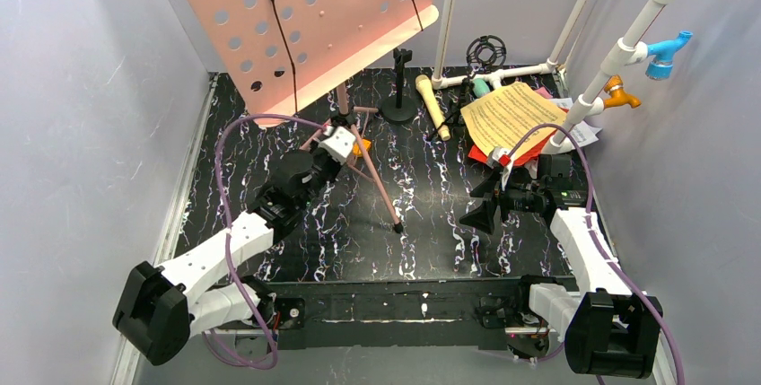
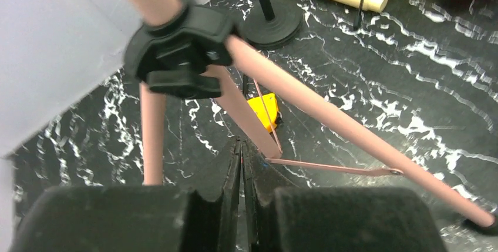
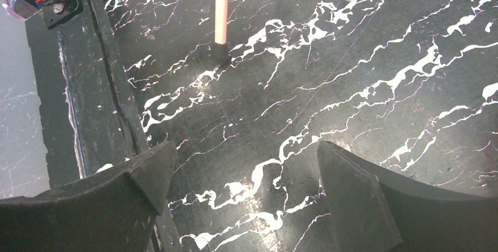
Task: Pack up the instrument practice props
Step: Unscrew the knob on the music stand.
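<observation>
**Pink music stand, left gripper shut by its legs**

The pink music board (image 1: 314,17) is big and flat. It is full of round holes, and two thin black wires (image 1: 285,39) run down its face. It leans over the far left part of the black, white-streaked worktop (image 1: 431,232). Under it, pink tripod legs (image 1: 379,183) spread out from a black knob (image 2: 176,52). One leg ends in a small black foot near the middle of the worktop.

The left gripper (image 2: 241,146) is closed. Its two black fingers (image 2: 220,184) press flat together right at the legs, just below the knob. A thin pink line shows in the crack between them, but I cannot tell if they pinch anything. The right gripper (image 3: 246,152) is wide open and holds nothing. It hangs over the right side of the worktop.

Music sheets lie in a pile in the far right corner. A yellow sheet (image 1: 513,116) with printed notes is on top, and a red sheet (image 1: 498,156) is under it. The beige microphone (image 1: 432,107) lies near the far edge, beside a black stand (image 1: 399,89). The teal microphone (image 1: 482,87) peeks out by the sheets.
</observation>
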### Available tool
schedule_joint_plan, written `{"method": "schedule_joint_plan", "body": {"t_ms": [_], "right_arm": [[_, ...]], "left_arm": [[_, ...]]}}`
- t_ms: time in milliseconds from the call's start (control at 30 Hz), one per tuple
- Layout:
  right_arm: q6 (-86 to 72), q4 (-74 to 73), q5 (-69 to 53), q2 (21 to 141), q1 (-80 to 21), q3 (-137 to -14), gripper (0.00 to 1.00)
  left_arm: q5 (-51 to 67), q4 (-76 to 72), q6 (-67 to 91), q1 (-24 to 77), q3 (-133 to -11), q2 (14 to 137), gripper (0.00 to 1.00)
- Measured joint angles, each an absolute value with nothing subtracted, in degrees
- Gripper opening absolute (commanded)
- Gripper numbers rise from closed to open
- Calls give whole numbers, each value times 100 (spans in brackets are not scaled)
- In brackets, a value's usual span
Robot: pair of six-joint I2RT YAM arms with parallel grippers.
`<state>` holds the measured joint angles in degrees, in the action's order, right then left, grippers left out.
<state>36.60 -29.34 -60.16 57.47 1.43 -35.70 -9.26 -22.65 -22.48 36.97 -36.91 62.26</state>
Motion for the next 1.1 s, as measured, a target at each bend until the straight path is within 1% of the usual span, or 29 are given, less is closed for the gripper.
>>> {"method": "schedule_joint_plan", "body": {"t_ms": [100, 133, 233, 367, 467, 567, 733, 800, 900, 967, 1100], "right_arm": [[3660, -2932, -6016, 5747, 143, -3573, 100], [3660, -2932, -6016, 5747, 143, -3570, 100], [3660, -2932, -6016, 5747, 143, -3570, 100], [3660, -2932, -6016, 5747, 143, -3570, 100], [3660, -2932, -6016, 5747, 143, -3570, 100], [3660, -2934, -6016, 5745, 143, -3570, 100], [3660, -2932, -6016, 5745, 143, -3570, 100], [3660, -2932, -6014, 5745, 143, -3570, 100], [3660, -2932, -6016, 5741, 143, -3570, 100], [3658, -2932, -6016, 5736, 143, -3570, 100], [3660, -2934, -6014, 5736, 143, -3570, 100]], "left_arm": [[-709, -2316, -1437, 3426, -3629, 6058, 7], [-650, -2331, -1236, 3367, -3599, 5994, 9], [-480, -2388, -788, 3306, -3570, 5835, 21], [-355, -2447, -521, 3315, -3494, 5686, 33], [-373, -2539, -311, 3306, -3267, 5524, 46], [-447, -2569, 134, 3273, -2967, 5260, 54], [-554, -2578, 1092, 3157, -2674, 4923, 61], [-556, -2613, 1487, 3138, -2659, 4890, 68], [-609, -2665, 2086, 3122, -2659, 4890, 84], [-648, -2674, 2585, 3087, -2661, 4897, 88], [-666, -2676, 3614, 2856, -2718, 4980, 88]]}}
